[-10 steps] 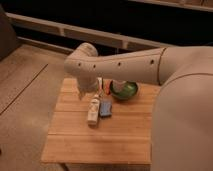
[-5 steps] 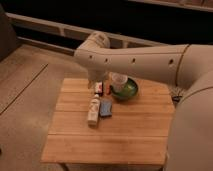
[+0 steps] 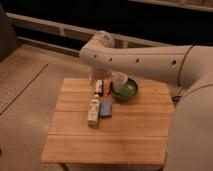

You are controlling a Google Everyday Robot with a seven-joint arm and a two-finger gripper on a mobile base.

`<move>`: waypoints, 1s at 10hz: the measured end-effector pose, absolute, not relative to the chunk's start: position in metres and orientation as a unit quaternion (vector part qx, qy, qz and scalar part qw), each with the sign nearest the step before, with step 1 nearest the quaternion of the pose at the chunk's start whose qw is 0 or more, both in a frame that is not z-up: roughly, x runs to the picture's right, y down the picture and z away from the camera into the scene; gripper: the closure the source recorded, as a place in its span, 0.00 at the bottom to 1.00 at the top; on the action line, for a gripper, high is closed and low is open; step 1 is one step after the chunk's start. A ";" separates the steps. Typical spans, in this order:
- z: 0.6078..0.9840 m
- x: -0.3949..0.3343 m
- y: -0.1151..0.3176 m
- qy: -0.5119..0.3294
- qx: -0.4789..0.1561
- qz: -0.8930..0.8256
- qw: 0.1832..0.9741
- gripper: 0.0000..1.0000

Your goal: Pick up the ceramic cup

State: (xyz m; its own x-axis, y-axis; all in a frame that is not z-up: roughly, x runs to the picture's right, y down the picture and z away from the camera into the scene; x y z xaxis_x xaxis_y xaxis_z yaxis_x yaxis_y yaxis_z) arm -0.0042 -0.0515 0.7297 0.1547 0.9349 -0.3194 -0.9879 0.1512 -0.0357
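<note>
The ceramic cup (image 3: 119, 80) is small and off-white. It stands at the back of the wooden table (image 3: 125, 130), inside the green bowl (image 3: 127, 90), at its left side. My arm reaches in from the right and bends down at the table's back edge. The gripper (image 3: 102, 82) hangs just left of the cup, well above the table and partly merged with the things behind it. I cannot tell whether it touches the cup.
A long white bottle (image 3: 93, 110) lies in the middle of the table with a blue packet (image 3: 105, 107) to its right. A small red and white item (image 3: 98, 87) lies behind them. A dark wall with a rail runs behind the table.
The arm has risen and shifted a little. The gripper end has stayed near the cup. The things on the table have not moved.
</note>
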 end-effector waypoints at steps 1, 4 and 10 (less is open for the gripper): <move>0.745 0.006 -0.063 0.099 -0.118 0.634 0.758 0.35; 0.781 0.027 -0.087 0.077 -0.123 0.618 0.773 0.35; 0.789 0.048 -0.096 0.088 -0.089 0.612 0.781 0.35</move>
